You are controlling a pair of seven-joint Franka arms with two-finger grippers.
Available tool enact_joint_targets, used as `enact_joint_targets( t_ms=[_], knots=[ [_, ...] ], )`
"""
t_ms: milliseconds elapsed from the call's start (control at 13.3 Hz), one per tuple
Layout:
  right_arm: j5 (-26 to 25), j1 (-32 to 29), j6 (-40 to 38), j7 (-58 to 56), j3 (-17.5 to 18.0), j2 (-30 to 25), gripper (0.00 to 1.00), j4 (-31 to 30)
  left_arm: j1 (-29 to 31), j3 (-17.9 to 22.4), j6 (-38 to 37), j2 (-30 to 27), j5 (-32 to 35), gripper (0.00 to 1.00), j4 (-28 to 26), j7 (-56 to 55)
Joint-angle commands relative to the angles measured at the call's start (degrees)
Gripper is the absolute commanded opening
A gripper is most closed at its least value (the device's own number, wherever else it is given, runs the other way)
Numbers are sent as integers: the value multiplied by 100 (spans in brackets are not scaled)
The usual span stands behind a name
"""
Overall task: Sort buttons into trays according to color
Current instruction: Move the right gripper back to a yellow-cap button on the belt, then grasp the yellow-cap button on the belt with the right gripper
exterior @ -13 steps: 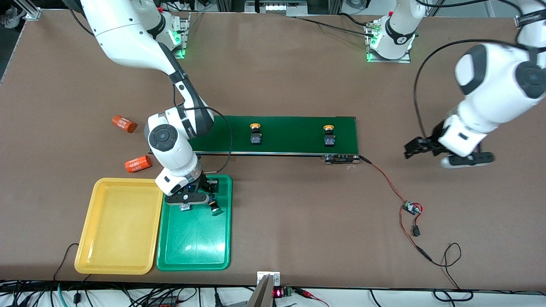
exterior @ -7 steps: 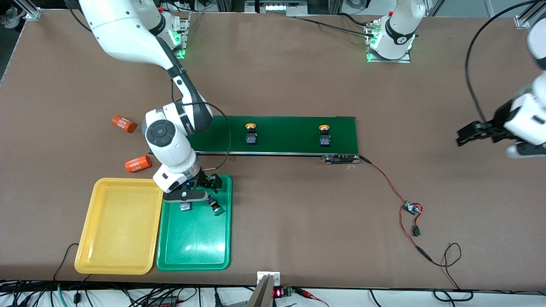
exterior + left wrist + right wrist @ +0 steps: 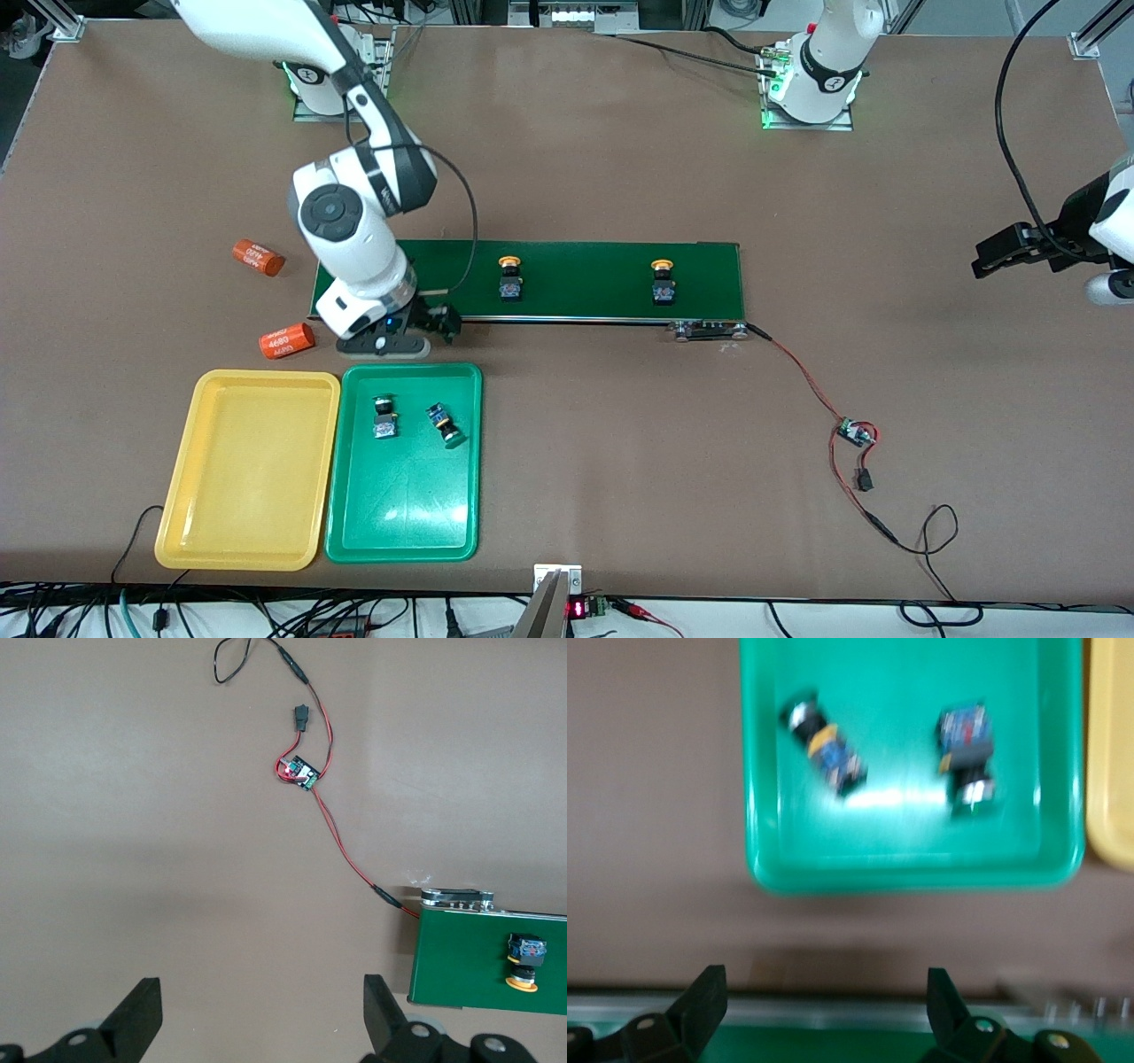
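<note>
Buttons (image 3: 384,417) lie freed in the green tray (image 3: 403,514); right gripper (image 3: 403,341), open, has lifted away.

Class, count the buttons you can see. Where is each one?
4. Two buttons lie in the green tray; two stand on the belt. None seems hidden.
</note>
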Motion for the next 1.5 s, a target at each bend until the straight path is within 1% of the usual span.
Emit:
enact_joint_targets(
  t_ms=[0,226,451,677,827,1053,1429],
  knots=[
    [30,203,-147,700,215,-405,100,-456,34,-7,-125,-132,19,100,18,77],
    [30,274,-138,1053,453,-388,100,-500,51,-7,-108,-141,2,100,53,68],
    [-5,283,-103,1002,471,-344,100,-501,25,-7,-125,-97,28,100,97,15],
    [-58,432,-86,880,471,-238,100,-544,51,-6,-151,-132,36,100,80,7],
    [-58,424,-68,546,471,-194,100,-649,51,-15,-240,-141,72,100,97,24],
    [-58,424,-59,414,471,-177,100,-816,51,-15,-283,-193,37,100,89,33],
    [-58,362,2,281,471,-80,100,-843,51,-15,-310,-202,10,100,71,15]
  ],
)
